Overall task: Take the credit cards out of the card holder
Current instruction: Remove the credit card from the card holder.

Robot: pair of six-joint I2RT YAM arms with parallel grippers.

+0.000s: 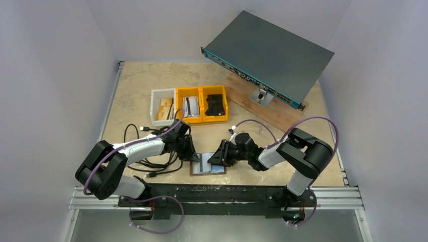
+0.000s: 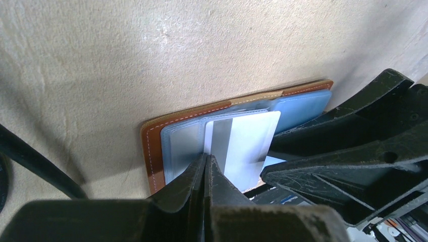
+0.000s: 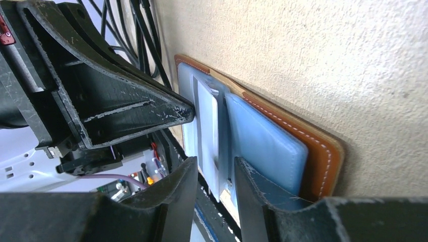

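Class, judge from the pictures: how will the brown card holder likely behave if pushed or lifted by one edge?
Probably light and prone to slide: the card holder lies thin and flat on the table. Likely floppy, since it opens like a book. Its glossy clear pockets look slippery.

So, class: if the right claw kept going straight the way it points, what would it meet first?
Probably the white card in the card holder, which the right claw straddles; just behind it sits the left claw. Depth is unclear.

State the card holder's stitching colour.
White stitching on the brown leather card holder; right wrist view.
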